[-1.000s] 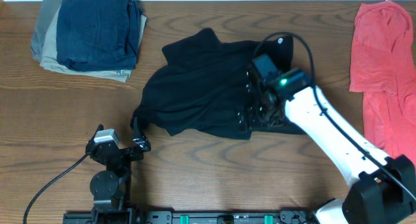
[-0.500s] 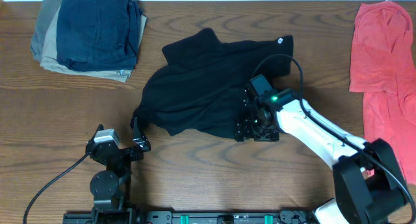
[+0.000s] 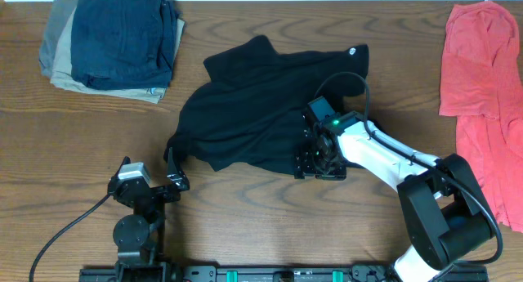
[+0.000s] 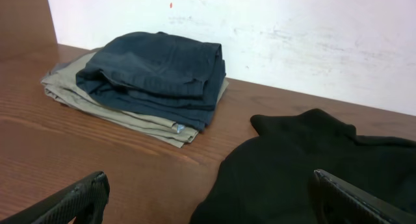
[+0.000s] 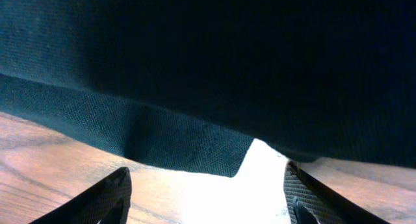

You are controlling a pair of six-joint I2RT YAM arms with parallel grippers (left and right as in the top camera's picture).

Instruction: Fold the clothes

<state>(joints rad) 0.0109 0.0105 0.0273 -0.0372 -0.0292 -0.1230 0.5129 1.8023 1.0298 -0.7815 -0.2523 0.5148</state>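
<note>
A crumpled black shirt [image 3: 253, 110] lies mid-table. It also shows in the left wrist view [image 4: 312, 165] and fills the right wrist view [image 5: 208, 68]. My right gripper [image 3: 320, 161] is open at the shirt's lower right hem, low over the table, with the hem edge just ahead of its fingers [image 5: 207, 201]. My left gripper [image 3: 174, 169] is open and empty at the shirt's lower left corner, the cloth lying between and beyond its fingers [image 4: 208, 201]. A red garment [image 3: 482, 78] lies spread at the right edge.
A stack of folded clothes, dark blue on khaki [image 3: 114, 41], sits at the back left and shows in the left wrist view [image 4: 149, 74]. A white wall stands behind the table. Bare wood lies along the front.
My right gripper has drawn back from over the shirt's right part down to its lower right hem, near the table. The left arm has not moved.
</note>
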